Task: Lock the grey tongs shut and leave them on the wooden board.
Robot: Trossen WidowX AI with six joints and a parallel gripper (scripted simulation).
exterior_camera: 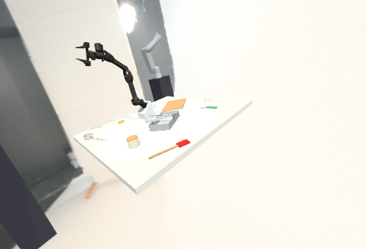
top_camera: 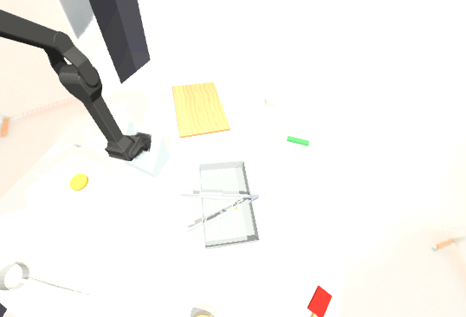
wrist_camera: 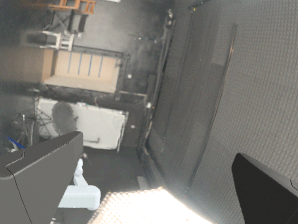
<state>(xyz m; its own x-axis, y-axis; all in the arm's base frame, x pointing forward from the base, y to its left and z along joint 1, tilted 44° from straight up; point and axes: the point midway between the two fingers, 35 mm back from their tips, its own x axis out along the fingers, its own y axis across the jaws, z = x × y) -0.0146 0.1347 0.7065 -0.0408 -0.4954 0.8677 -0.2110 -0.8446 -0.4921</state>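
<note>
The grey tongs lie spread open across the roasting tin. In the top view their joined end is over the tin's right wall, and both free ends stick out past its left wall. The wooden board lies flat behind the tin, with nothing on it. My gripper is open and empty, raised high above the table's left side, far from the tongs. It is outside the top view. The wrist view shows only the room between the fingers.
A green-handled tool lies right of the board. A yellow disc and a long-handled round pan are on the left. A lidded jar and a red spatula are nearer the front.
</note>
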